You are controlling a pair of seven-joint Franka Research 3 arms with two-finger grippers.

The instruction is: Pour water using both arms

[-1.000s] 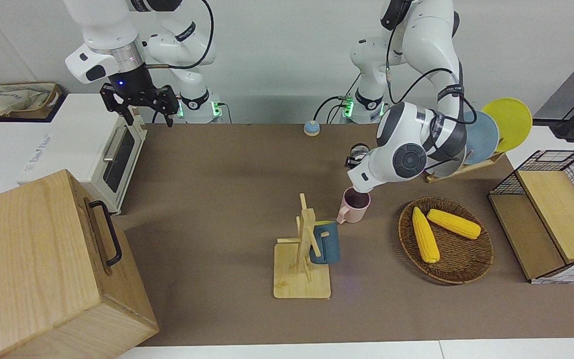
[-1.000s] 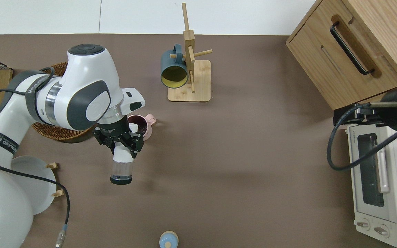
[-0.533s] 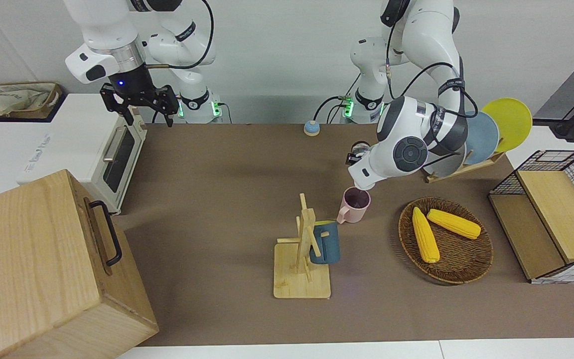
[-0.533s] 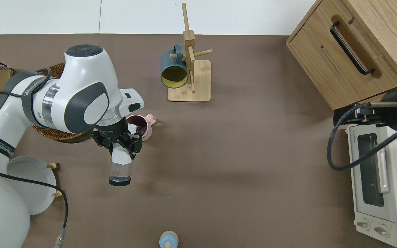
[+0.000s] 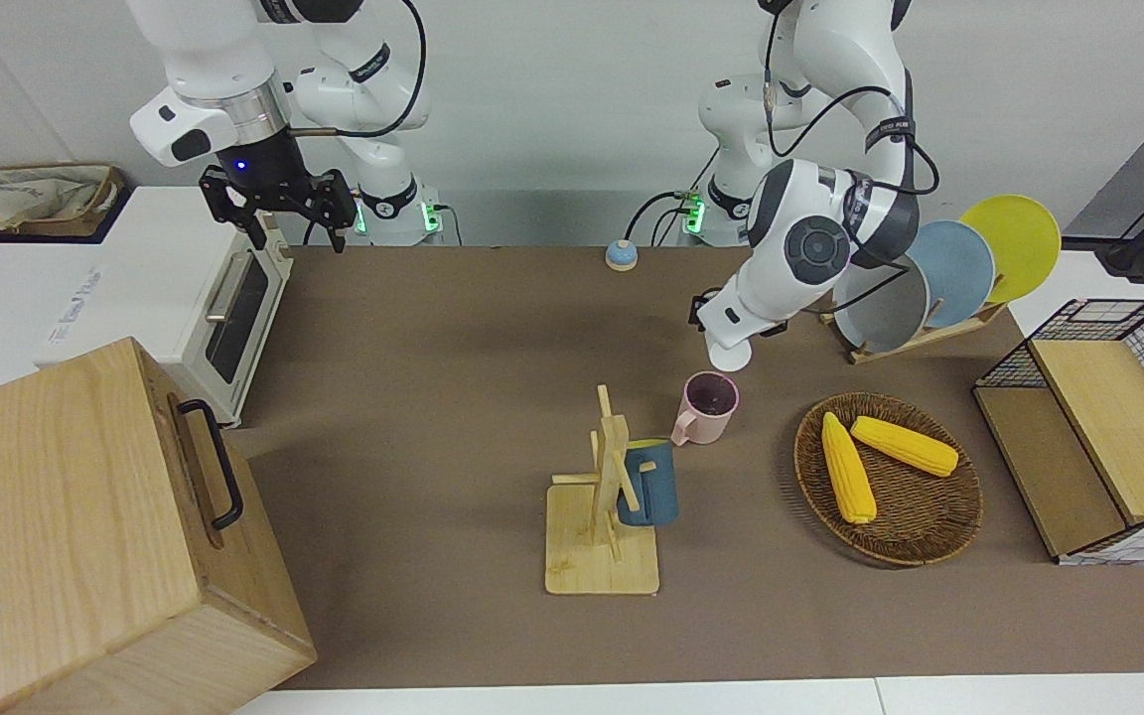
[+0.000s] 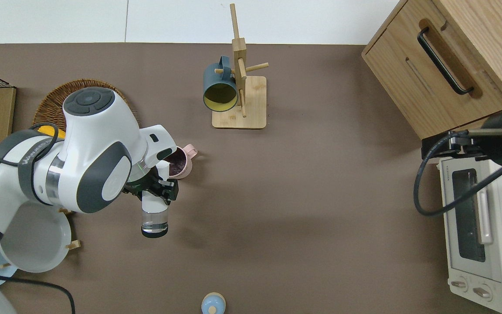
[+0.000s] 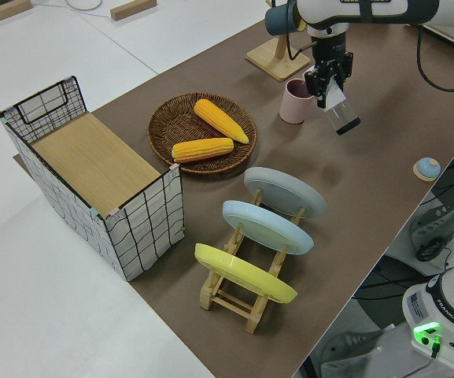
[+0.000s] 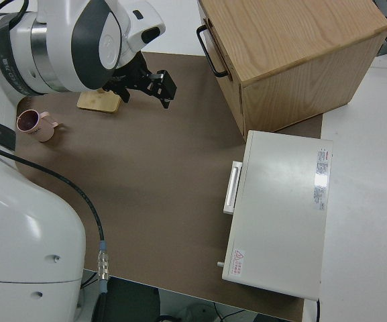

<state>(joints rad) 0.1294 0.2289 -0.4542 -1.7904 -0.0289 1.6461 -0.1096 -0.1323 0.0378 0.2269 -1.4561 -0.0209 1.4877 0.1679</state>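
Observation:
My left gripper is shut on a clear bottle with a white end and a dark end. It holds the bottle tilted in the air, white end toward the pink mug, over the mug's rim on the robots' side. The mug stands on the brown mat and looks dark inside. The side view shows the gripper, the bottle and the mug. My right arm is parked, its gripper open and empty.
A wooden mug tree holds a blue mug. A wicker basket with two corn cobs, a plate rack and a wire basket are at the left arm's end. A toaster oven and a wooden box are at the right arm's end. A small blue knob lies near the robots.
My left arm has turned the bottle a little and kept it nearly in place at the mug. The bottle's white end is still at the mug's rim. The right arm has not moved.

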